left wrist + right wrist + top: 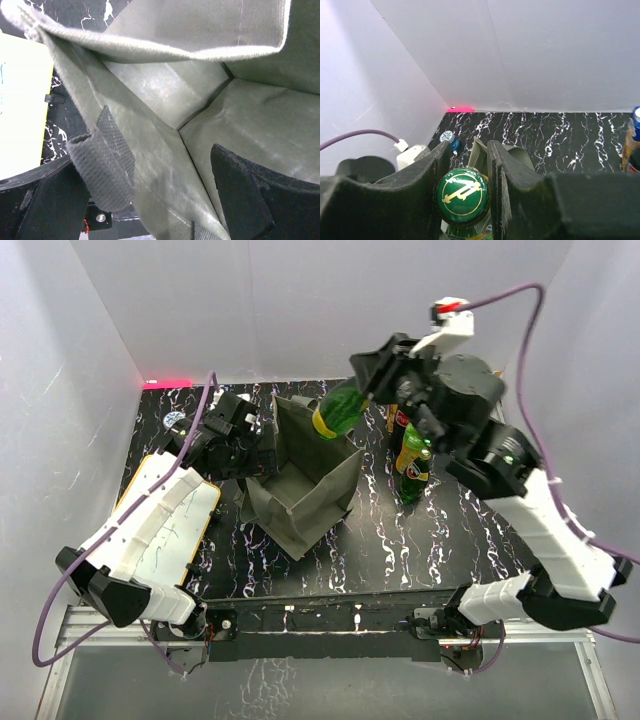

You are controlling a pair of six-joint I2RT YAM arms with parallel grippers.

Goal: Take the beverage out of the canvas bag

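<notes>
The canvas bag [300, 502] is an olive-grey tote on the black marbled table, its mouth open and facing up. My right gripper [366, 388] is shut on the neck of a green glass bottle [338, 410] with a yellow label and holds it tilted above the bag's far rim. In the right wrist view the green-and-gold cap [462, 195] sits between my fingers [468, 150]. My left gripper [262, 448] is at the bag's left wall. In the left wrist view its jaws [145, 200] stand wide apart astride that wall [240, 115] and a strap handle [100, 165].
Several bottles [412, 465] stand close together right of the bag, under the right arm. A small blue-capped bottle [177, 422] lies at the back left. A yellow-edged white board [165, 520] lies at the left edge. White walls enclose the table.
</notes>
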